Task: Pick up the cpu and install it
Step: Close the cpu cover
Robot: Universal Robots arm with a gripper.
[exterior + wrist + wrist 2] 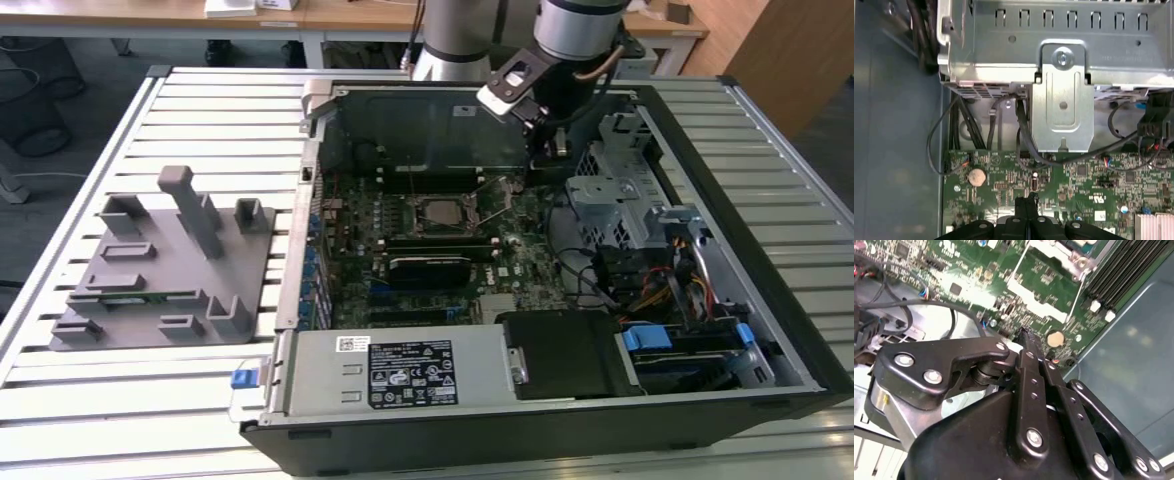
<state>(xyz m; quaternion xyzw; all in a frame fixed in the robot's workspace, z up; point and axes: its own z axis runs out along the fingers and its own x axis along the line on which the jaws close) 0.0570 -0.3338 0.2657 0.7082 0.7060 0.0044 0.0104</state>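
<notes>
In the exterior view the cpu point(445, 211) shows as a small silver square lying flat in the black socket frame point(446, 226) at the middle of the green motherboard point(400, 235). A thin metal lever point(493, 214) stands slanted beside it. My gripper point(549, 158) hangs inside the case over the board's far corner, toward the exterior view's right of the cpu and apart from it. In both wrist views the gripper point(1024, 335) point(1026, 201) is shut, its black fingers pressed together with nothing between them, just above the board near a round coin battery point(976, 176).
The open computer case point(787, 300) lies on a slatted metal table point(187, 400). A silver drive cage point(1064, 100) and black cables point(939, 145) sit close to the gripper. A grey fixture tray point(160, 290) with upright holders stands on the exterior view's left. Memory slots point(1114, 280) run beside the socket.
</notes>
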